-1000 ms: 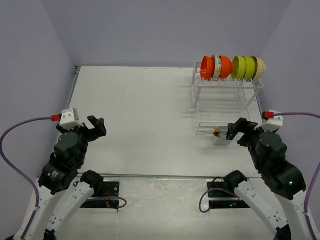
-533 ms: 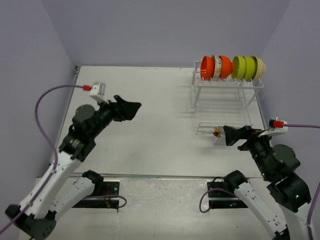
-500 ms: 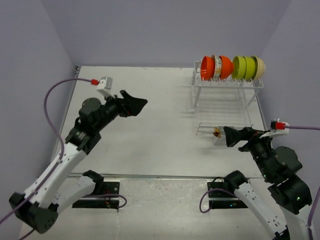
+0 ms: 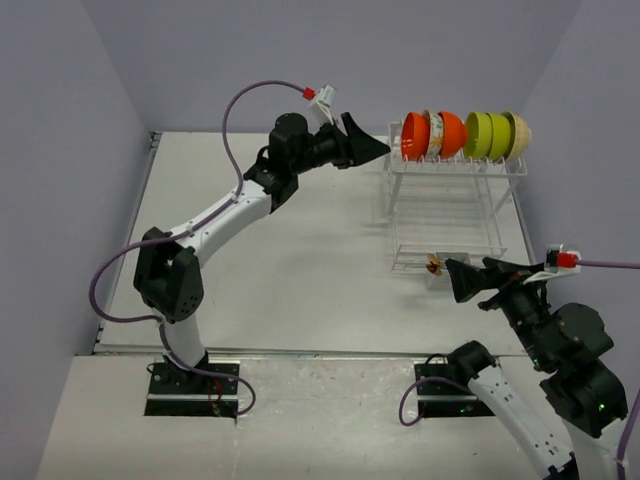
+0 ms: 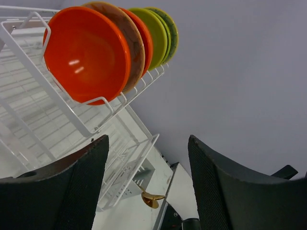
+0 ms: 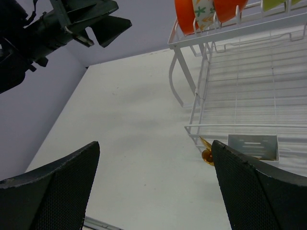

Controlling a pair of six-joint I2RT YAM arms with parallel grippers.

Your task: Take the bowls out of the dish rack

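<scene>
The white wire dish rack (image 4: 450,168) stands at the table's far right. Its top tier holds the bowls on edge in a row: orange (image 4: 414,136), floral white (image 4: 434,132), orange (image 4: 453,133), two lime green (image 4: 478,135), and beige (image 4: 521,135). My left gripper (image 4: 380,150) hovers open just left of the first orange bowl (image 5: 84,60), level with it and apart from it, nothing between its fingers (image 5: 72,187). My right gripper (image 4: 458,280) hangs open over the table near the rack's lower front corner, empty. The right wrist view shows the rack (image 6: 230,96) and the floral bowl (image 6: 204,12).
A small gold spoon-like piece (image 4: 433,265) sticks out beside the cutlery basket (image 6: 253,146) at the rack's lower front. Purple walls close in behind and to the right of the rack. The white table (image 4: 300,250) stretches left of it.
My left arm has swung up and far to the right, from the table's left side to the rack's left end, and its jaws have narrowed somewhat. The right arm has barely shifted.
</scene>
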